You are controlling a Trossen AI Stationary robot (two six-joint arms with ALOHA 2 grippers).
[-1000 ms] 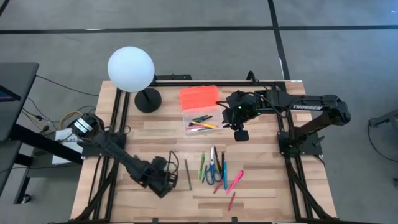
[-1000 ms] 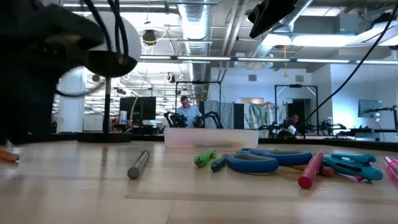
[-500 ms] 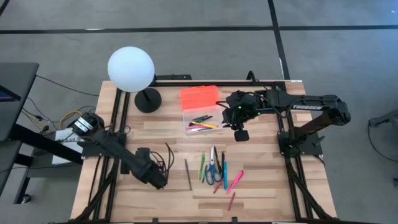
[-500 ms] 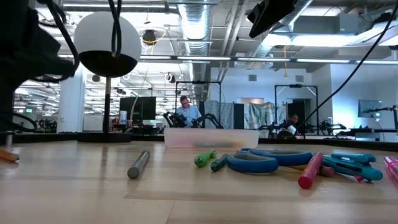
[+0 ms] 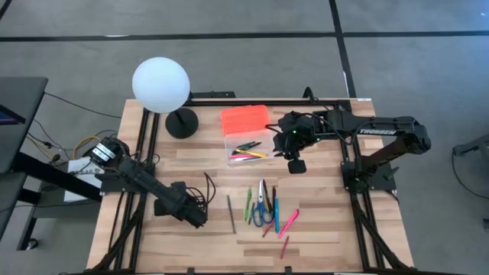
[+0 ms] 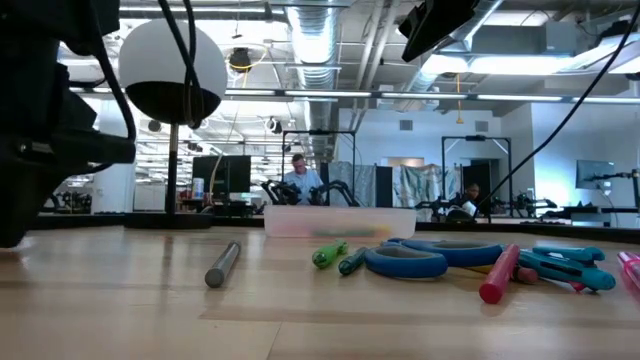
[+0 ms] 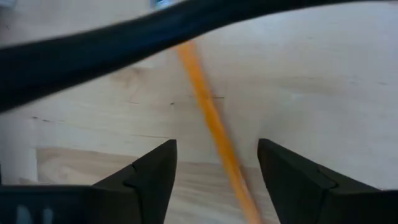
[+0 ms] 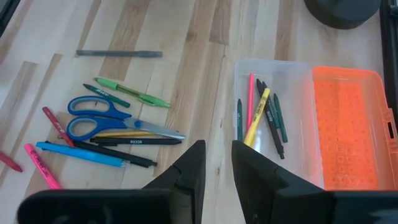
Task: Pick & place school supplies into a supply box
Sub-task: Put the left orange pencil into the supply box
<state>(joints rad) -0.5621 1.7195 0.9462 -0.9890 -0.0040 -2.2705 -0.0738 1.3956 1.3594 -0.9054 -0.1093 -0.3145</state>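
Observation:
An orange pencil (image 7: 208,112) lies flat on the wooden table, and my left gripper (image 5: 195,218) points down over it. The fingers stand open on either side of the pencil, clear of it. The supply box (image 5: 248,149) is clear plastic with its orange lid (image 5: 244,120) swung open at the far side; several pens lie in the box (image 8: 273,118). My right gripper (image 5: 296,164) hangs above the table just right of the box, its fingers (image 8: 249,168) a narrow gap apart with nothing between them. More supplies lie flat at mid-table: blue-handled scissors (image 5: 262,208), green pens (image 5: 248,205), a grey pencil (image 5: 231,212).
A white globe lamp (image 5: 160,84) on a black base (image 5: 182,122) stands at the far left. A blue pen (image 5: 276,210), a pink pen (image 5: 289,223) and a red one (image 5: 283,247) lie near the front. A black cable (image 7: 124,43) crosses my left wrist view.
My left gripper has moved a little toward the table's left and far edges and sunk slightly. It has rolled about and tipped to point more steeply down. In the low view its dark body now hides the orange pencil tip that showed at the left.

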